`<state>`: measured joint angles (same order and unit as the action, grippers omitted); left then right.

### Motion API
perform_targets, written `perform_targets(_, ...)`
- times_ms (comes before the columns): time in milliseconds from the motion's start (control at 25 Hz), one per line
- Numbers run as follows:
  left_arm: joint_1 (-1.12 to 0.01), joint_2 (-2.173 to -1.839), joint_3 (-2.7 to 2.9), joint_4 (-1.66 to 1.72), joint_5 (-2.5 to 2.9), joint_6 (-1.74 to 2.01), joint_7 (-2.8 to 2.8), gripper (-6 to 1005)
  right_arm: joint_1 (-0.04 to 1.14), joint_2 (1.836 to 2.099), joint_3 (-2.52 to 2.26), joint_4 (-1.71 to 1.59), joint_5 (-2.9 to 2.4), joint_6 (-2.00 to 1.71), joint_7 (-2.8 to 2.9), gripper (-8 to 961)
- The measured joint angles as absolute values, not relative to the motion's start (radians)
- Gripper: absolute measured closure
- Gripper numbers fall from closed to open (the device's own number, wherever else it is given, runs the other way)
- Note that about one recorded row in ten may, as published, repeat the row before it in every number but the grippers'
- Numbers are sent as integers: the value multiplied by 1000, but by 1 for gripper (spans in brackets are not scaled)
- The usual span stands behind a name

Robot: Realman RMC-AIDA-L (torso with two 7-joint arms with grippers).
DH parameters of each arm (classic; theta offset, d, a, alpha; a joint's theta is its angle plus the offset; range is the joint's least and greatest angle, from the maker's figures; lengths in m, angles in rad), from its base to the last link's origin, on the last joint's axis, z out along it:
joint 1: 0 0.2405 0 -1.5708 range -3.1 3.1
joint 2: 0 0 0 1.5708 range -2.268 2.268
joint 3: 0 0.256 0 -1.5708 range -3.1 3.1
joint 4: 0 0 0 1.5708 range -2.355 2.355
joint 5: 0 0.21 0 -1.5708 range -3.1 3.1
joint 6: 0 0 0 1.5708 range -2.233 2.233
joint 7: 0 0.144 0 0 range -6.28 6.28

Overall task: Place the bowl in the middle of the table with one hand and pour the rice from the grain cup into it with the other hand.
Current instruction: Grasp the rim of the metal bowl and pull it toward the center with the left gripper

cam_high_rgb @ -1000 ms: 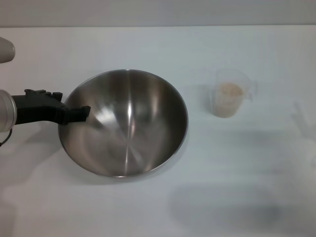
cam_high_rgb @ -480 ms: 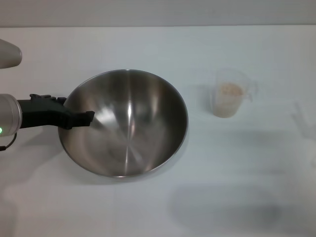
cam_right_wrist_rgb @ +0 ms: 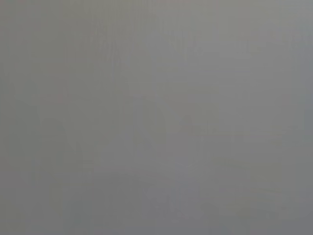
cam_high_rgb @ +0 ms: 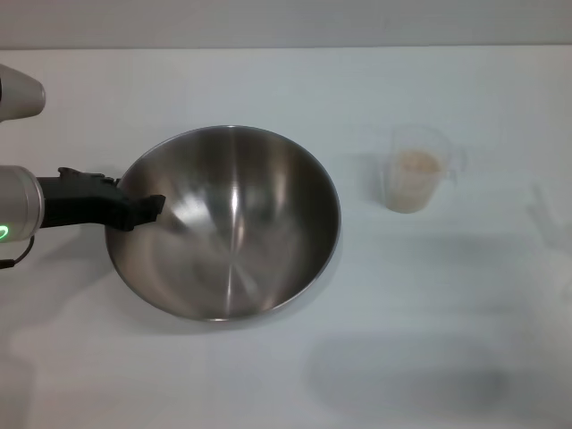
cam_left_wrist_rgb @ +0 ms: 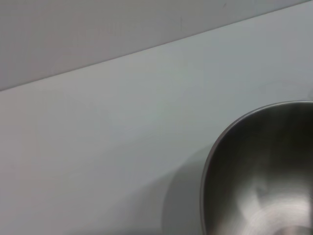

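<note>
Left gripper (cam_high_rgb: 143, 210) closing on the rim of the bowl (cam_high_rgb: 232, 232), which is sitting on the table (cam_high_rgb: 286, 89); grain cup (cam_high_rgb: 416, 170) holding rice (cam_high_rgb: 416, 164), standing well apart.

Black pincer (cam_high_rgb: 147, 210), silver wrist, green light

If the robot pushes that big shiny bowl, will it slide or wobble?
The steel bowl looks smooth and rests on a smooth white table, so it would probably slide easily. Its rounded sides suggest a small base, so a push at the rim, where the left gripper is, might rock it. It looks stiff, not bendy, and is empty, so likely light for its size.
</note>
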<state>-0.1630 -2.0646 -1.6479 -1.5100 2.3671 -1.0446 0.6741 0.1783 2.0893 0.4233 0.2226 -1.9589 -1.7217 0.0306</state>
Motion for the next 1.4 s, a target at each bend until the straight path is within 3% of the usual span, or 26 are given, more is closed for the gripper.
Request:
perform_targets(240, -183, -2065, -1666, -1487, 2364, -1044, 675, 497, 181, 2089, 423, 223, -1957, -1712, 31, 113)
perform_targets(400, -190, -2065, -1670, -1484, 2365, -1047, 674, 740, 181, 2089, 423, 224, -1956, -1712, 30, 113)
perform_targets(680, -200, -2064, -1668, -1480, 2365, -1053, 674, 933, 182, 2089, 423, 225, -1956, -1702, 30, 113)
perform_targets(1320, -310, -2061, -1766, -1456, 2301, -1183, 675, 944, 184, 2089, 423, 225, -1959, -1700, 30, 114)
perform_targets(1400, -363, -2060, -1789, -1429, 2300, -1204, 685, 962, 185, 2089, 423, 225, -1959, -1701, 30, 113)
